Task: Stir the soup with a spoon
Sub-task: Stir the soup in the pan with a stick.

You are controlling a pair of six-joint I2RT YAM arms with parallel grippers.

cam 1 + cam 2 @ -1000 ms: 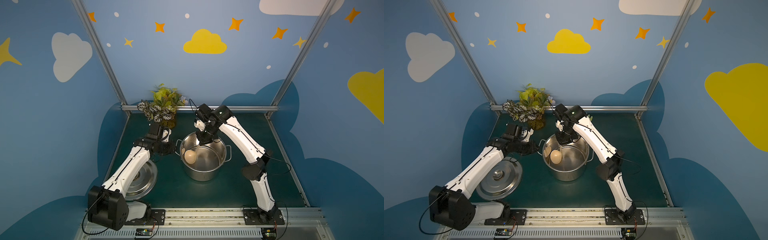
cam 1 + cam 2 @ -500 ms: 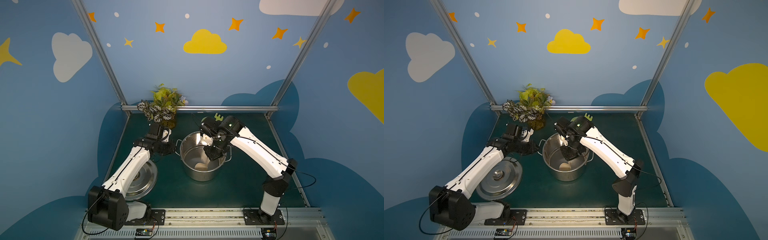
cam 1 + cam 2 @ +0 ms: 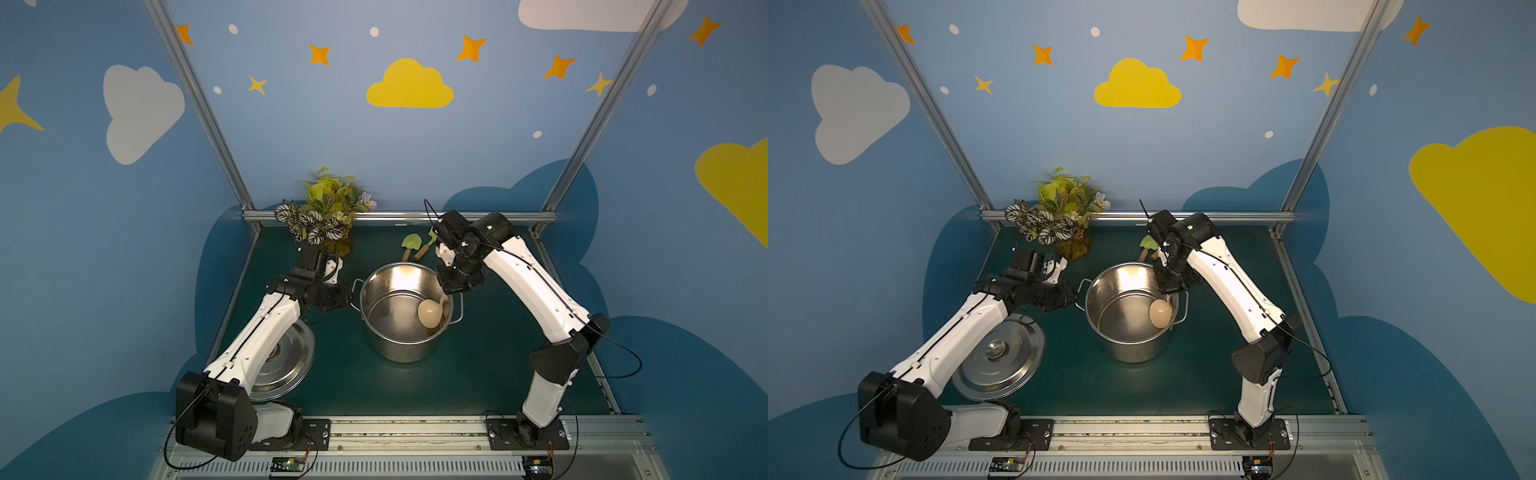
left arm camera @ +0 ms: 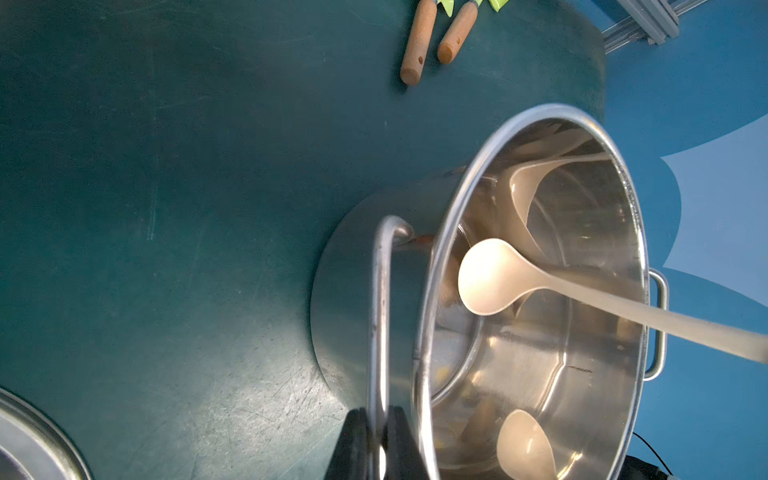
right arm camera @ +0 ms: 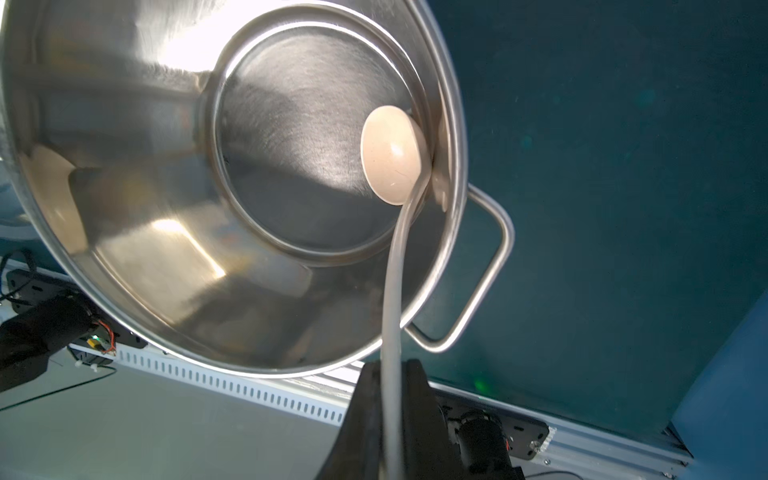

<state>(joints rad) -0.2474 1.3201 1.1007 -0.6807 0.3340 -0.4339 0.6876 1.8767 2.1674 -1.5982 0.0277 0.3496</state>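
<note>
Right pincer (image 5: 392, 368) clamps one spoon (image 5: 390, 153), bowl below it inside the single pot (image 5: 124, 104). Left pincer (image 4: 378, 413) clamps one of two pot handles (image 4: 380, 311).

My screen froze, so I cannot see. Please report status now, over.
Left gripper shut on pot handle. Right gripper shut on spoon, bowl inside pot by the wall. Lid off, lying aside; nothing in the way.

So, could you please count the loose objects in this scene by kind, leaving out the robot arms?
Steel pot: 1
Steel lid: 1
Cream ladle: 1
Green toy garden tools with wooden handles: 2, a shovel and a rake
Artificial plant: 1
Total: 6
</note>
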